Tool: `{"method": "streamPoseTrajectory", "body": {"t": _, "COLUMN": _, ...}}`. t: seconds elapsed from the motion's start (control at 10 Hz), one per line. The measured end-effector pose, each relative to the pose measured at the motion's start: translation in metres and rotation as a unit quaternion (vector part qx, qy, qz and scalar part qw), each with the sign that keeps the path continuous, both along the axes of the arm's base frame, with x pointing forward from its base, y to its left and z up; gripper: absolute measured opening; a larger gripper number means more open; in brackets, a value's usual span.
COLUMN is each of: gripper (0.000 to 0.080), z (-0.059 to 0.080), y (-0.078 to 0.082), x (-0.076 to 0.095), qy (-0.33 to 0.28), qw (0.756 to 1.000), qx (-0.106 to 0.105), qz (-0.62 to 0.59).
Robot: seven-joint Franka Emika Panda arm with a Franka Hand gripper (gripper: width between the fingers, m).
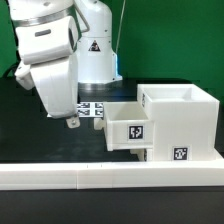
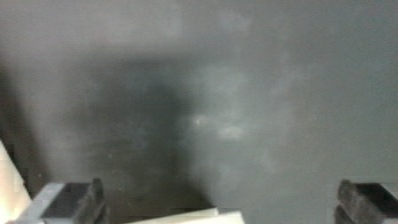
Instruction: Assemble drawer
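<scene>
White tagged drawer point(image 1: 165, 125), one tray protruding.

the arm point(image 1: 50, 60) is cut off by the top edge of the exterior view, and its body hides most of the gripper point(image 1: 68, 121), so how the jaws stand there cannot be told. it also covers part of the marker board point(image 1: 93, 108). the tray point(image 1: 130, 128) hides the lower front of the housing point(image 1: 185, 120). in the wrist view the whole picture is blurred; only the two fingertips point(image 2: 68, 200) show, cut by the edge, and a pale corner point(image 2: 187, 217) there cannot be named.
</scene>
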State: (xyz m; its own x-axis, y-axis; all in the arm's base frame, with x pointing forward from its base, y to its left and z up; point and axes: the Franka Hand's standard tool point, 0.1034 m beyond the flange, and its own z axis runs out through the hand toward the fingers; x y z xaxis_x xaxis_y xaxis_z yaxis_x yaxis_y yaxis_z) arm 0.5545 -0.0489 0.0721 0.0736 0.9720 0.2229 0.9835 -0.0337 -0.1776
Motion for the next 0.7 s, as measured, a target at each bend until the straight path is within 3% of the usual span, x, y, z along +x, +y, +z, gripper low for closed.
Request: {"method": "streamPoseTrajectory", "body": {"t": 0.7, "gripper": 0.0649, "z": -0.002, "y": 0.058, "x": 0.0, "qy": 0.02, "qw": 0.999, "qx": -0.009, "qz": -0.025}}
